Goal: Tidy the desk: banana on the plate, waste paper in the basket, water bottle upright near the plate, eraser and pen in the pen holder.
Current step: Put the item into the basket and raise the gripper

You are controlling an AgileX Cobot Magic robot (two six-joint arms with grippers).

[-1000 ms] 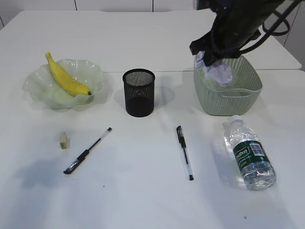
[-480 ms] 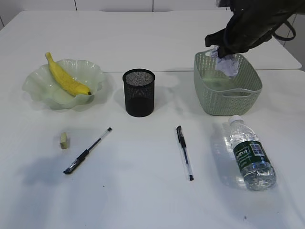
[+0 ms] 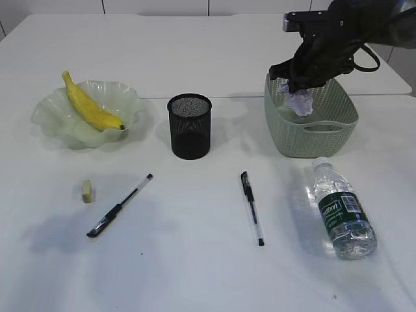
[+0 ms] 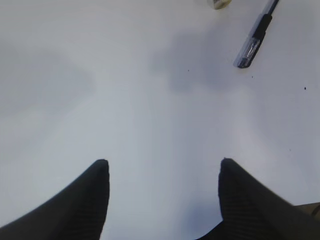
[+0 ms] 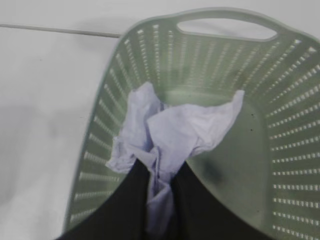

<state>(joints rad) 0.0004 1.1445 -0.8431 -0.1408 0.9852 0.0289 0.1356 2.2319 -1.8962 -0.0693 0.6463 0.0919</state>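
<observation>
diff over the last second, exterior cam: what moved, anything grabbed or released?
The right gripper swung to the right and back over the basket, then came down, lowering the waste paper inside it; the paper is still pinched between the fingers. Nothing newly grabbed or released. Banana, pen holder, eraser, both pens and the lying water bottle stayed put.

The right gripper (image 5: 159, 175) pinches crumpled waste paper (image 5: 170, 130) over the green basket (image 5: 295, 150).

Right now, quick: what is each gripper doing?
Left gripper: open, holding nothing.
Right gripper: shut on the crumpled white waste paper, over the green plastic basket.
</observation>
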